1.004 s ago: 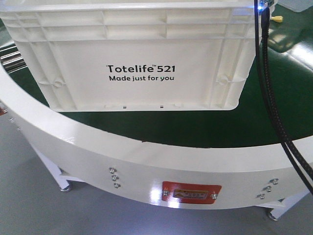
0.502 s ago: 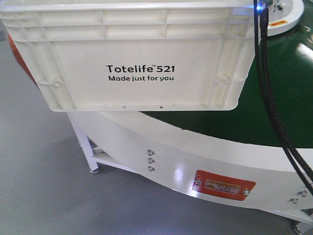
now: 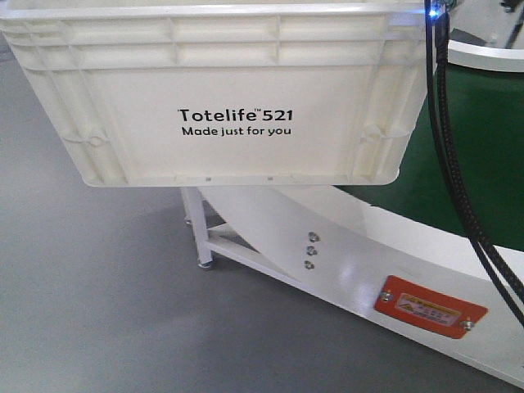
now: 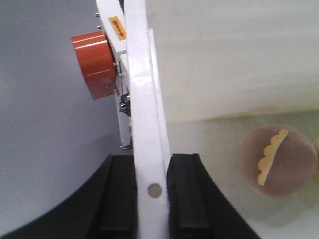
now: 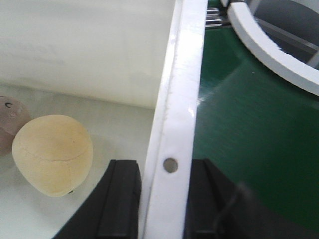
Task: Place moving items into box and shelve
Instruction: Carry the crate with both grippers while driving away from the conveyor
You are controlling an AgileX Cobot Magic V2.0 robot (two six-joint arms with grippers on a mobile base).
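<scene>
A large white crate (image 3: 229,90), printed "Totelife 521 Made just for you", fills the top of the front view, held up over the grey floor (image 3: 82,311) and the near edge of a curved white table (image 3: 352,262). Inside it, on the bottom, lie a tan-yellow piece (image 5: 52,154) near the right wall and a pinkish-beige piece (image 4: 279,159) beside it. The left gripper (image 4: 152,199) pinches the crate's left rim between its black fingers; the right gripper (image 5: 167,199) pinches the right rim likewise. Beyond the right rim lies the table's green surface (image 5: 239,124). Black cables (image 3: 446,147) hang at the right.
</scene>
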